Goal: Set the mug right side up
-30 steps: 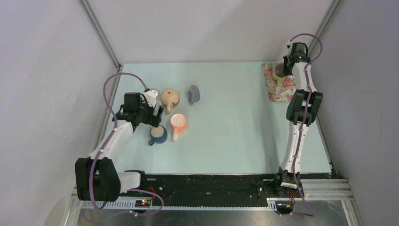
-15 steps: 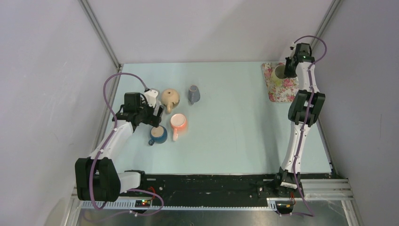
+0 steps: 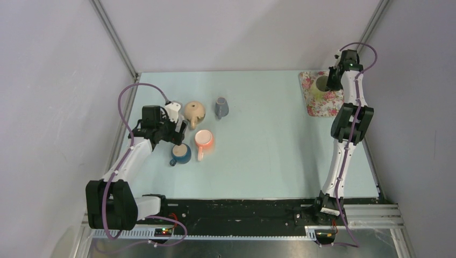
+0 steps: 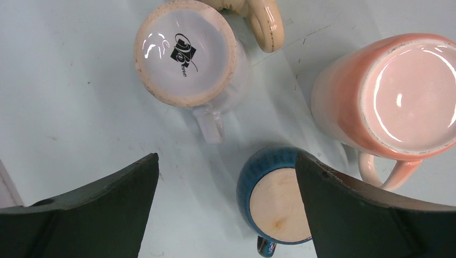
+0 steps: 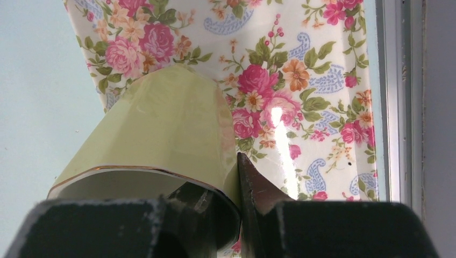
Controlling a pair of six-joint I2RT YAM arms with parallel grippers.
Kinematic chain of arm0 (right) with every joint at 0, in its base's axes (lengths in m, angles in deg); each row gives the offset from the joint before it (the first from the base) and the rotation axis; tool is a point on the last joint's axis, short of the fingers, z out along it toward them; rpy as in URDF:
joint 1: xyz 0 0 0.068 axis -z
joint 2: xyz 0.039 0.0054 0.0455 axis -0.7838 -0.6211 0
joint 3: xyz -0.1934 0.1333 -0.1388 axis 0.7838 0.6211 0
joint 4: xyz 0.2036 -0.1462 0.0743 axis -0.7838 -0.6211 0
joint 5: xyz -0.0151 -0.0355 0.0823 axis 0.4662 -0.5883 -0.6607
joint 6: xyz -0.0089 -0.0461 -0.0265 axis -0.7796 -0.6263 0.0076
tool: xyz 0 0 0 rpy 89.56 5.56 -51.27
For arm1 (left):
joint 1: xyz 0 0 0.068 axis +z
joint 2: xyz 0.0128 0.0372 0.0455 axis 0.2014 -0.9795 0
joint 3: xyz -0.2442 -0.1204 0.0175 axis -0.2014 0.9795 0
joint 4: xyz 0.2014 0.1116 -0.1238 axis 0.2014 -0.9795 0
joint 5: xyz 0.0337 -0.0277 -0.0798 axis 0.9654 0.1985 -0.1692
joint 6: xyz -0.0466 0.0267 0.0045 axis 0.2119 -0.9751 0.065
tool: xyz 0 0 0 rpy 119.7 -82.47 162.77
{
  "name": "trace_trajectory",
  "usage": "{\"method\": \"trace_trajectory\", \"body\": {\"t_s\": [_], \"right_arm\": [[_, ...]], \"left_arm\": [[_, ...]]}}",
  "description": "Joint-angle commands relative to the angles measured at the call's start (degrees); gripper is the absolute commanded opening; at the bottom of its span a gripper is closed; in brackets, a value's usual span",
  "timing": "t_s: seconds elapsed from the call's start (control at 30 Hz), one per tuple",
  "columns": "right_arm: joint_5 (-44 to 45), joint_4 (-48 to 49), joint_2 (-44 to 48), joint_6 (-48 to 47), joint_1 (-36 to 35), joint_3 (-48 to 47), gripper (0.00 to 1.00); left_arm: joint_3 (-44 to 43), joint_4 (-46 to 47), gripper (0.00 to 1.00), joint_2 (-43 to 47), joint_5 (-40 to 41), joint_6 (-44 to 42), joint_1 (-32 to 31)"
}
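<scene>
A pale green mug is over the floral tray at the far right corner, its open mouth towards the wrist camera. My right gripper is shut on its rim wall, one finger inside and one outside. In the top view the mug sits beside that gripper. My left gripper is open and empty, low over an upside-down blue mug, whose right side is hidden by the right finger. In the top view this gripper is just behind the blue mug.
An upside-down white mug, a pink mug and a beige mug's handle crowd round the blue one. A beige mug and a grey-blue mug lie further back. The tray is close to the right wall.
My right wrist has moved a little to the right over the tray with the green mug in its grip. The left arm and the cluster of mugs have not moved.
</scene>
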Motion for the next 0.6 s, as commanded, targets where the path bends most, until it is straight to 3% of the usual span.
{"method": "trace_trajectory", "body": {"t_s": [0.0, 0.07, 0.23, 0.57], "right_arm": [[3.88, -2.79, 3.53, -1.84, -1.00, -2.35, 0.00], [4.28, -2.51, 3.73, -2.00, -1.32, -2.40, 0.01], [4.58, -1.56, 3.68, -1.72, -1.89, -2.37, 0.24], [4.58, 0.93, 4.86, -1.45, -2.29, -1.62, 0.40]], "left_arm": [[0.54, 1.68, 1.00, 1.22, -1.11, -0.77, 0.42], [0.53, 1.68, 1.00, 1.27, -1.16, -0.69, 0.42], [0.61, 1.62, 1.00, 1.59, -1.17, -0.76, 0.42], [0.60, 1.63, 1.00, 1.33, -1.42, -0.72, 0.42]]}}
